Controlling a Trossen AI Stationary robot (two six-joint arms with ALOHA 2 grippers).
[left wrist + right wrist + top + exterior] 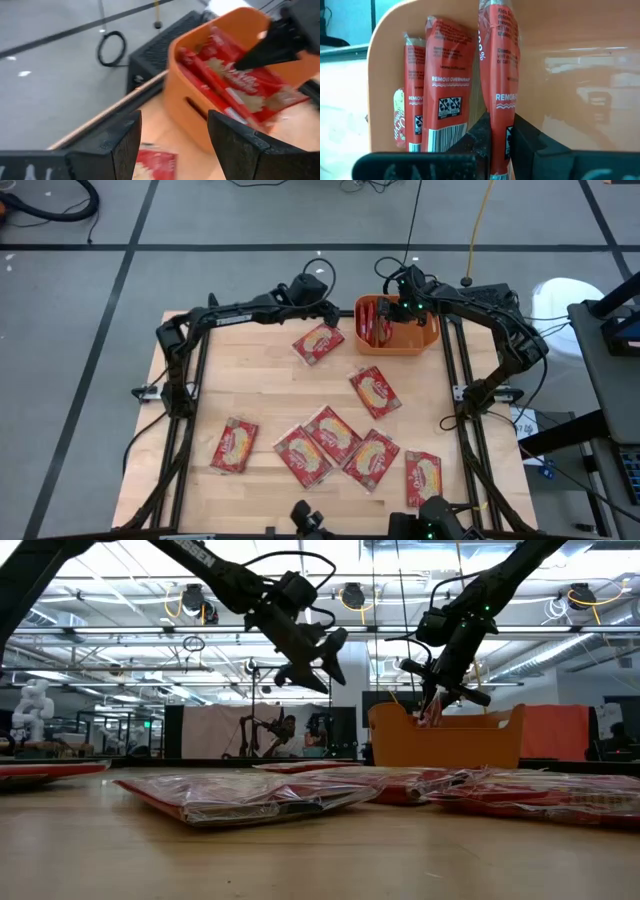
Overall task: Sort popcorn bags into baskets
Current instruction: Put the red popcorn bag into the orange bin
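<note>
Right pincer (496, 140) tight on popcorn bag (500, 75), inside orange basket (570, 75).

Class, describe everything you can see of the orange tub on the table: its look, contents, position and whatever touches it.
The orange tub is a smooth plastic bin, rectangular with rounded corners, solid walls and a slot handle in one end. It stands upright near the table's far edge, on the right arm's side. Several red popcorn bags stand on edge inside, packed against one end wall. The right gripper reaches into it, shut on another bag held upright. The left gripper hovers open beside it, not touching.
</note>
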